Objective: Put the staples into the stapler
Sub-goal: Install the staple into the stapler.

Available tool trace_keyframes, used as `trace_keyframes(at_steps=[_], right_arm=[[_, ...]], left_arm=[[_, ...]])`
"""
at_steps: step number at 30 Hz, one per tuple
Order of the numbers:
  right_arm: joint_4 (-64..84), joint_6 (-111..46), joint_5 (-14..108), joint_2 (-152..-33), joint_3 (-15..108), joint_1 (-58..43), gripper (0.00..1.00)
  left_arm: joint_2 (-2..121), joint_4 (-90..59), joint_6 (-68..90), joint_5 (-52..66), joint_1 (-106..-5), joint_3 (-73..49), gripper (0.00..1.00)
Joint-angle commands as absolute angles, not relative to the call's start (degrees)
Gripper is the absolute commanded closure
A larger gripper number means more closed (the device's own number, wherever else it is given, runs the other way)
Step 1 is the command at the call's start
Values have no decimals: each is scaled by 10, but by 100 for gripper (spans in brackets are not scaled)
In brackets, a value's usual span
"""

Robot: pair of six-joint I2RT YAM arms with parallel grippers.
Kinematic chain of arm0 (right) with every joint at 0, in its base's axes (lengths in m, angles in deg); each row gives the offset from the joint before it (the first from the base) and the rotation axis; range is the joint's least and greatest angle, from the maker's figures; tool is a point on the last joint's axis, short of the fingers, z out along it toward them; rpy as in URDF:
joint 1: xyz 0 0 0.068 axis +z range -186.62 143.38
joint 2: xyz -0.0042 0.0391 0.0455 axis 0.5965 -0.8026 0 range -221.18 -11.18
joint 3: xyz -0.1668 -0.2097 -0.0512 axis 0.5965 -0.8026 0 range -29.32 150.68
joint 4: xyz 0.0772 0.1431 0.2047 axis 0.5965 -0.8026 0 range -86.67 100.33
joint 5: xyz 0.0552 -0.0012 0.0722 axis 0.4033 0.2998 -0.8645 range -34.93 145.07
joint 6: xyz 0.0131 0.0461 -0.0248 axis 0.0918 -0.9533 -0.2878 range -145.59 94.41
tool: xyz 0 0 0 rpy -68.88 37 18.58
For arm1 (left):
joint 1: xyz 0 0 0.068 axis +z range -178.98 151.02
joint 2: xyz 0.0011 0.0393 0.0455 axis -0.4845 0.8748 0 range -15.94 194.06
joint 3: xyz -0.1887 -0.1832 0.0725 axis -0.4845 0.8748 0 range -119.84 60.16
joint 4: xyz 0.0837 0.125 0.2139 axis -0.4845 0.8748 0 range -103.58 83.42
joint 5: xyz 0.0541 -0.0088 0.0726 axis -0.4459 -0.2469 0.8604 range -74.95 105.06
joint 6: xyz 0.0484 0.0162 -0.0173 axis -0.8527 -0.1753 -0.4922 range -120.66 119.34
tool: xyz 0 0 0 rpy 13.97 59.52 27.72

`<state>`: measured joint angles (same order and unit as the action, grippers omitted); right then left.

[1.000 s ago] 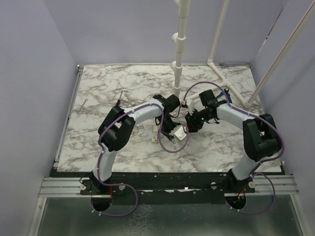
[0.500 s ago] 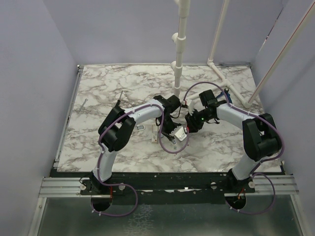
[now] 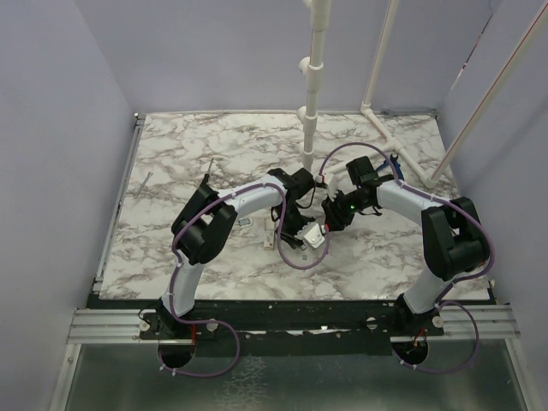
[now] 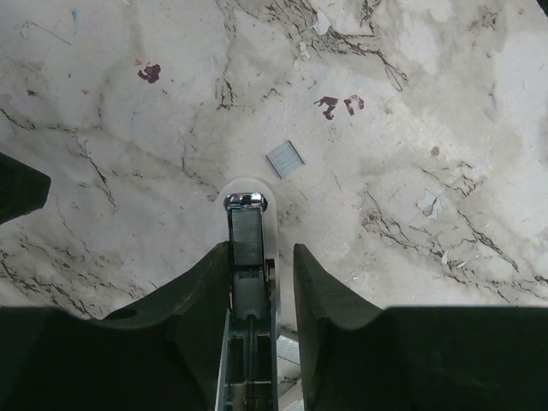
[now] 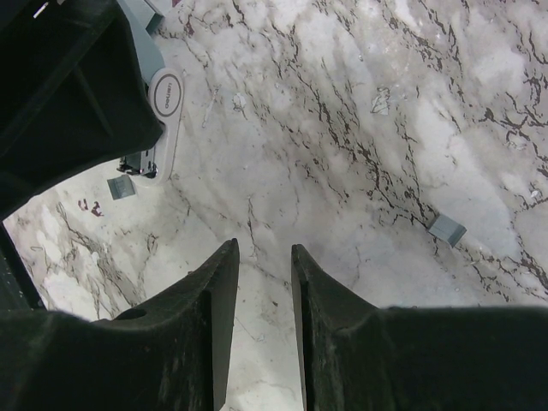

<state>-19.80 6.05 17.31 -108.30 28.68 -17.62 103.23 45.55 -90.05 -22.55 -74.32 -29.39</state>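
The loading step looks nearly done: a thin silvery-grey strip of staples (image 4: 247, 235) lies in the open channel of the small white stapler (image 4: 247, 199) with its chrome nose. The stapler sits at lower centre of the left wrist view, between the spread fingers of the left hand (image 4: 261, 250), which are not pinching it. The right hand (image 5: 263, 248) hovers slightly parted and empty over the marble worktop (image 5: 385, 128). Next, I judge, the top must be pressed shut squarely. The stapler's long axis runs up the frame, nose toward the top edge.

Left arm (image 3: 248, 199) and right arm (image 3: 402, 199) meet above the table (image 3: 214, 145), wrists perhaps touching.
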Motion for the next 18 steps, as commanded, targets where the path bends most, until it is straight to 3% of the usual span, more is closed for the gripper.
trace_keyframes(at_steps=[1, 11, 18], right_arm=[[-216, 70, 178, -1091, 297, -179, 65], [-215, 75, 173, -1088, 298, -179, 65], [-211, 87, 166, -1079, 291, -179, 65]], left_arm=[[1024, 455, -895, -215, -746, -297, 62], [991, 447, -848, -234, -746, -318, 51], [944, 394, -789, -230, -735, -291, 49]])
